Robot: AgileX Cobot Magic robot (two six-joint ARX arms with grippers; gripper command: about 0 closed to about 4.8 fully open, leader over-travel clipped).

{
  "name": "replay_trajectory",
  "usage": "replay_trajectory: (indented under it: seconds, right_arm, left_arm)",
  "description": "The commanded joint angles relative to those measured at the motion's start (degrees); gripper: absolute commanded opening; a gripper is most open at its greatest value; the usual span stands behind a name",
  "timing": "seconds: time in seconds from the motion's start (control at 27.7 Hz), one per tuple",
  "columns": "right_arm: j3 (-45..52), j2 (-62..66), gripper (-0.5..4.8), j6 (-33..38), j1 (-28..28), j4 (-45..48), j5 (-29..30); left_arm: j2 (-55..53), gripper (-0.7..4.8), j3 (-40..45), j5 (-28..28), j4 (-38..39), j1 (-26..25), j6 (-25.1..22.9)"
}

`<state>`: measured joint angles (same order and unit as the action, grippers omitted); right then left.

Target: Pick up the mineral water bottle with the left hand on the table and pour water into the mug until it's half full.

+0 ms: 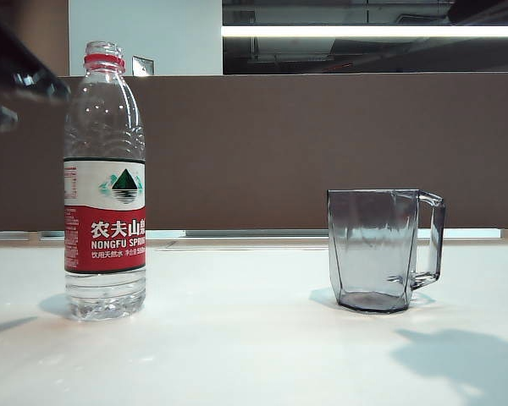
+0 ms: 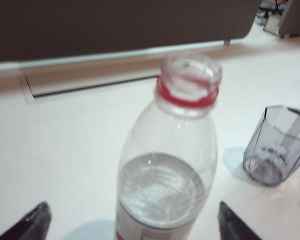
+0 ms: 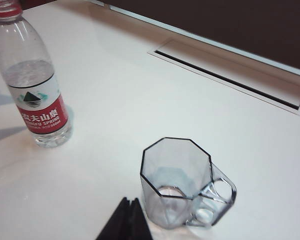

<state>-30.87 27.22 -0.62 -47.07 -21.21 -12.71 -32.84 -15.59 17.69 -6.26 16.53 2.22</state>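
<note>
1. The left gripper [image 2: 132, 220] had its jaws spread wide, with the tall clear ribbed plastic mineral water bottle [image 2: 167, 170] standing ahead of them, uncapped, untouched.
2. The right gripper [image 3: 125, 222] had its jaws pinched together, empty, well above the transparent grey faceted mug [image 3: 182, 182].
3. Both sat upright on the white glossy table [image 1: 254, 338], well apart.

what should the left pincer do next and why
Probably ease the left pincer forward around the mineral water bottle and close on its body. Its fingers stand wide, the bottle stands upright and uncapped, and the mug looks empty. The right pincer is shut well above the mug.
</note>
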Motion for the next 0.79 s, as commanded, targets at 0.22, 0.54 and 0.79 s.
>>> replay_trajectory:
  seconds: [0.22,0.54,0.79]
  right_arm:
    - [-0.4,-0.3,-0.03,3.6,0.0,-1.7,-0.7]
    - [-0.4,-0.7,-0.03,3.6,0.0,-1.5,-0.7]
    - [-0.4,-0.7,-0.03,3.6,0.0,-1.5,-0.7]
  left_arm:
    - [-18.5,4.79,-0.1,4.2,-17.6,0.0,-0.3]
    - [-30.9,4.79,-0.2,10.3,-30.2,0.0,-0.3]
    - [-33.2,4.79,-0.2,12.0,-33.9,0.7,-0.3]
